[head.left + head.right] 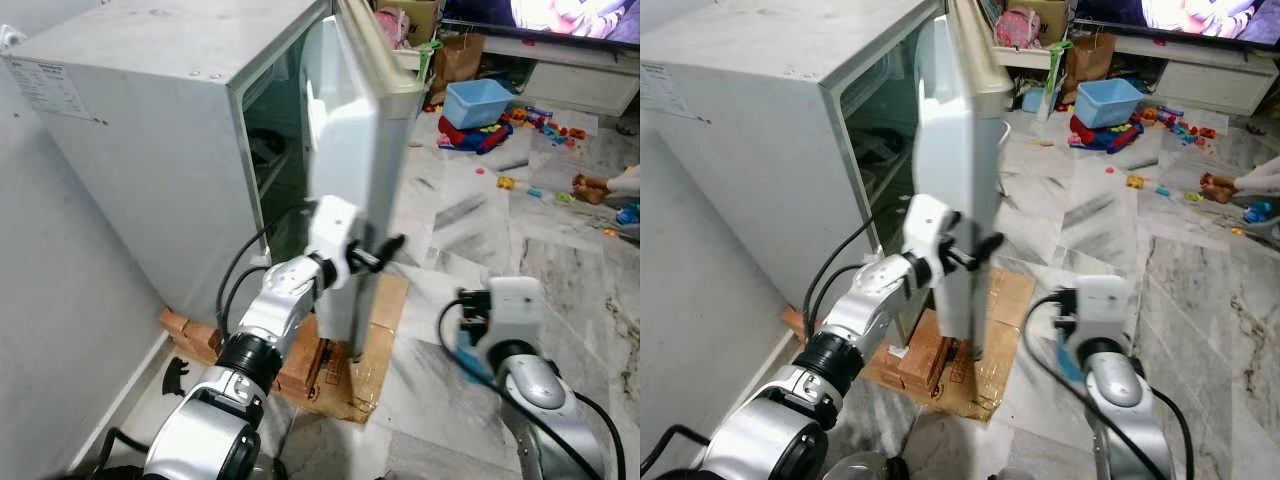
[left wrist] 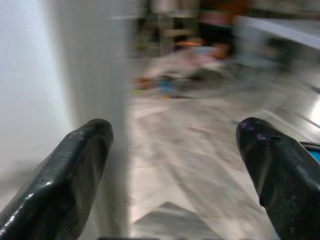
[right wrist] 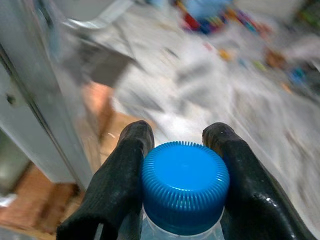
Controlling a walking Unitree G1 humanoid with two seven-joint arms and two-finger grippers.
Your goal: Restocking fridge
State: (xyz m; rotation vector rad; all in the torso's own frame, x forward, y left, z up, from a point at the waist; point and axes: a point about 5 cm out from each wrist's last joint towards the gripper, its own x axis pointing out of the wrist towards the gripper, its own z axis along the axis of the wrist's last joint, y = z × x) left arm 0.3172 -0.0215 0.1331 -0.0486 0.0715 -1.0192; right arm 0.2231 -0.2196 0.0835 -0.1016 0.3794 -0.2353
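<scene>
Blue-capped bottle (image 3: 184, 192) clamped in right gripper (image 3: 182, 145).

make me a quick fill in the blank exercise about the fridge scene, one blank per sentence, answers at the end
1. The fridge door stands ____.
2. The right gripper holds a bottle whose cap is coloured ____.
3. The left gripper, jaws wide apart, is at the edge of the fridge ____.
4. The fridge is raised on red ____ laid over cardboard.

Missing words: open; blue; door; bricks
</scene>
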